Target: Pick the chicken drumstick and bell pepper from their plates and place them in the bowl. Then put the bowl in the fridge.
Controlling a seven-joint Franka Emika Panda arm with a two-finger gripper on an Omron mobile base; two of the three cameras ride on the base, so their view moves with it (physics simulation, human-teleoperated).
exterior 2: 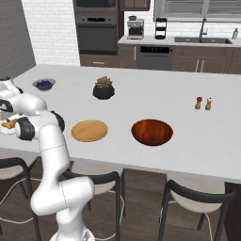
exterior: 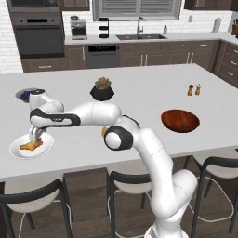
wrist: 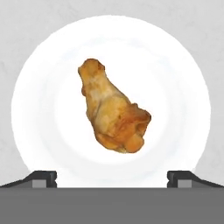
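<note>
The golden chicken drumstick (wrist: 113, 109) lies in the middle of the white plate (wrist: 39, 100) near the counter's front left edge (exterior: 31, 146). My gripper (exterior: 35, 136) hangs straight above it, open, with both fingertips (wrist: 43, 177) wide apart and nothing between them. In the right base view the drumstick (exterior 2: 8, 124) peeks out beside my arm. The red bell pepper (exterior 2: 147, 136) rests inside the reddish-brown bowl (exterior 2: 151, 123), which stands to the right (exterior: 180, 115). The wooden plate (exterior 2: 89, 130) is bare. The fridge is out of view.
A black plant pot (exterior: 102, 89) stands mid-counter. A small bowl of dark berries (exterior: 27, 94) sits behind the white plate. Salt and pepper shakers (exterior: 194, 89) are at the right. Stools (exterior: 32, 200) line the near counter edge.
</note>
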